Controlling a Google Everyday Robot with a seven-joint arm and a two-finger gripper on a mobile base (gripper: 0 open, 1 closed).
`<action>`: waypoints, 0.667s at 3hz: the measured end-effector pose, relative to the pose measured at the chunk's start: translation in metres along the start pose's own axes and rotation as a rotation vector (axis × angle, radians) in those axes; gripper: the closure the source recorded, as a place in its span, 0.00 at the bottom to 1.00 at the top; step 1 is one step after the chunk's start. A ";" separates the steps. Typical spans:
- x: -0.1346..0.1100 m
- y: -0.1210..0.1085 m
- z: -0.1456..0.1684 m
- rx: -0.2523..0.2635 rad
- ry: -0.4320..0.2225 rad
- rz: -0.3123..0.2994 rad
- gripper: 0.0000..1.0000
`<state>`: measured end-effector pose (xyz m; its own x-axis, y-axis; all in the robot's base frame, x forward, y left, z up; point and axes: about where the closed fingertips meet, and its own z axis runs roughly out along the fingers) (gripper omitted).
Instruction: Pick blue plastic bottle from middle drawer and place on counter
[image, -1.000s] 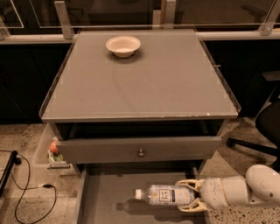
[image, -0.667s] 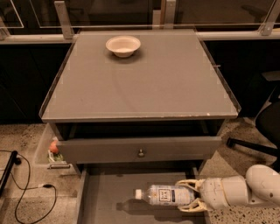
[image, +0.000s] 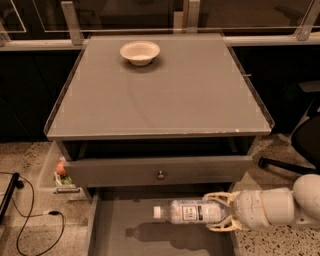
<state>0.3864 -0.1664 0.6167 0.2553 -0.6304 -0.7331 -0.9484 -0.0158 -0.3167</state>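
The blue plastic bottle (image: 187, 212) lies on its side, white cap pointing left, held a little above the floor of the open middle drawer (image: 117, 231); its shadow falls on the floor below it. My gripper (image: 221, 212) comes in from the right, and its pale fingers (image: 220, 197) are shut on the bottle's base end. The grey counter (image: 165, 95) is the cabinet top above and behind the drawer.
A white bowl (image: 140, 52) sits at the back of the counter. The grey drawer front with a round knob (image: 160, 174) hangs just above the bottle. A clear bin (image: 56, 174) and black cables (image: 30, 220) are on the floor left; a chair base (image: 285, 162) stands right.
The bottle and my gripper have risen slightly off the drawer floor; the shadow under the bottle is now more separate from it.
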 end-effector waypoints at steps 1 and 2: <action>-0.042 -0.035 -0.037 0.027 0.048 -0.084 1.00; -0.082 -0.072 -0.084 0.077 0.087 -0.142 1.00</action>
<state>0.4181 -0.1785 0.7500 0.3650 -0.6907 -0.6242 -0.8859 -0.0516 -0.4609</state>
